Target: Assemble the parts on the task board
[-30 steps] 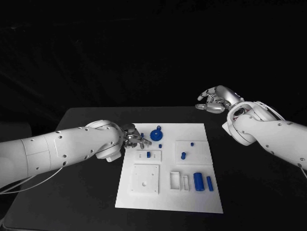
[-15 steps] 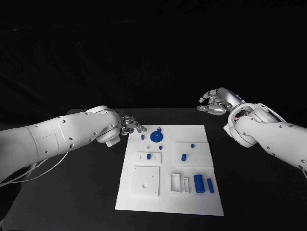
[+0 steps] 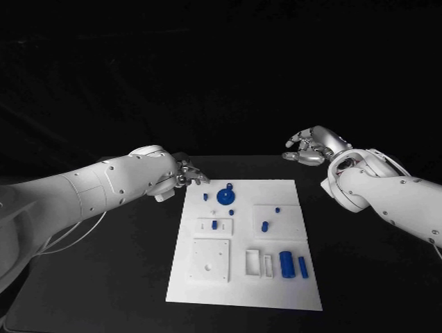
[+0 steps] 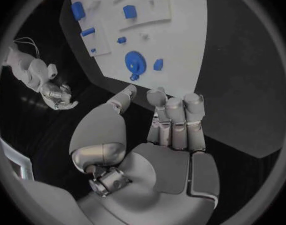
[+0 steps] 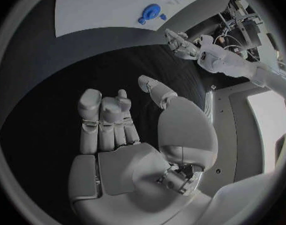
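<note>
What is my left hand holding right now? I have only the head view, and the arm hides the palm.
Observer: Nothing. The left wrist view shows the left hand with a bare palm, fingers straight and side by side, thumb apart.
Operator: Where are its fingertips relative to the board?
Observer: Right by the task board edge, with a small blue peg the nearest piece beyond them.
Operator: Is the right hand carrying anything?
Observer: No. The right wrist view shows the right hand empty, out past the table's edge, apart from the board.
</note>
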Controlling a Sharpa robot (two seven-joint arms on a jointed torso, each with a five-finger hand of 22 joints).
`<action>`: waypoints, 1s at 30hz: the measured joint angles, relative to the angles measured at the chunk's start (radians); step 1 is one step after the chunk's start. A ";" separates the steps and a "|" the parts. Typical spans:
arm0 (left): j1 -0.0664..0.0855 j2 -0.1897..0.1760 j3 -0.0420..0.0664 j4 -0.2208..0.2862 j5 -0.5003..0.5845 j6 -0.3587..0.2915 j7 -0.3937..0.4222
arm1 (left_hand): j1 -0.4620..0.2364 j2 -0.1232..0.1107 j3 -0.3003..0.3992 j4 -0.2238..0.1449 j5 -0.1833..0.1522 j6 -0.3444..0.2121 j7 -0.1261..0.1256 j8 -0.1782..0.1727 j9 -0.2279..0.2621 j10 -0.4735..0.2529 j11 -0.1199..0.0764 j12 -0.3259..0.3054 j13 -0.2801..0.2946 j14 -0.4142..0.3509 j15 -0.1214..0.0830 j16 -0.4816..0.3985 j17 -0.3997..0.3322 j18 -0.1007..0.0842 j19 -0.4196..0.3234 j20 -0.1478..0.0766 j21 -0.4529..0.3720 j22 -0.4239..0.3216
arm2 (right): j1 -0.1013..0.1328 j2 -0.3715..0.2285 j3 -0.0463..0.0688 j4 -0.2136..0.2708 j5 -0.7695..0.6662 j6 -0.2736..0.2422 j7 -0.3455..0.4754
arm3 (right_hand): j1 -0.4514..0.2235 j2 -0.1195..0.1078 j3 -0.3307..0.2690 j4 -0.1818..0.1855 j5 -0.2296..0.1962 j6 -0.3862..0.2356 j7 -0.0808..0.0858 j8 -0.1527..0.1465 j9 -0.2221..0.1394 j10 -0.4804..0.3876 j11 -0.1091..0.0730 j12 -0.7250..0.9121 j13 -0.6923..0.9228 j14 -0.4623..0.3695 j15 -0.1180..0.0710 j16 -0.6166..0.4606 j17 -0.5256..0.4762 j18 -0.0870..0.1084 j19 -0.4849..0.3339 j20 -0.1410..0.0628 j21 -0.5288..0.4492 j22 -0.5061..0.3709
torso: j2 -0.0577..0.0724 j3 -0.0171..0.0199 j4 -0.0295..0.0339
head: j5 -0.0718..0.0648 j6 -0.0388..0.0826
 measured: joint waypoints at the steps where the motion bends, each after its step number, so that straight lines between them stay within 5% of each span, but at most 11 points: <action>1: -0.001 0.003 0.000 -0.006 -0.002 0.003 0.000 | -0.002 -0.002 0.001 0.005 0.000 0.000 0.000 0.000 0.000 0.000 0.000 0.000 0.000 0.000 0.000 0.000 0.000 0.000 0.000 0.000 0.000 0.000 | 0.000 0.000 0.000 0.000 0.000 0.000 0.000 | 0.000 0.000 0.000 0.000 0.000 0.000 0.000 0.000 0.000 0.000 0.000 0.000 0.000 0.000 0.000 0.000 0.000 0.000 0.000 0.000 0.000 0.000 | 0.000 -0.0001 -0.0002 | 0.000 0.000; 11: -0.012 0.040 -0.001 -0.070 -0.034 0.039 0.007 | -0.011 -0.020 0.008 0.046 -0.005 0.003 -0.003 0.000 0.004 0.001 0.002 0.000 0.002 0.000 0.000 0.000 0.005 0.000 0.000 0.000 0.000 0.000 | 0.000 0.001 0.000 0.001 0.000 0.000 0.000 | 0.000 0.000 0.000 0.000 0.000 0.000 0.000 0.000 0.000 0.000 0.000 0.000 0.000 0.000 0.000 0.000 0.000 0.000 -0.001 0.002 0.000 0.000 | 0.003 0.0003 -0.0035 | 0.001 0.001; 30: -0.041 0.072 -0.001 -0.125 -0.054 0.083 0.021 | -0.011 -0.011 0.002 0.063 -0.005 0.002 -0.003 0.000 0.010 -0.002 0.005 0.000 0.006 0.000 0.000 0.000 0.009 0.014 -0.007 0.000 0.000 0.006 | 0.000 0.005 0.000 0.003 0.000 0.000 0.001 | 0.000 0.000 0.000 0.000 0.000 0.001 0.002 0.000 0.000 0.000 0.000 0.000 -0.001 0.000 0.000 0.000 0.001 0.000 -0.002 0.002 0.000 0.000 | 0.003 0.0009 -0.0028 | -0.003 -0.004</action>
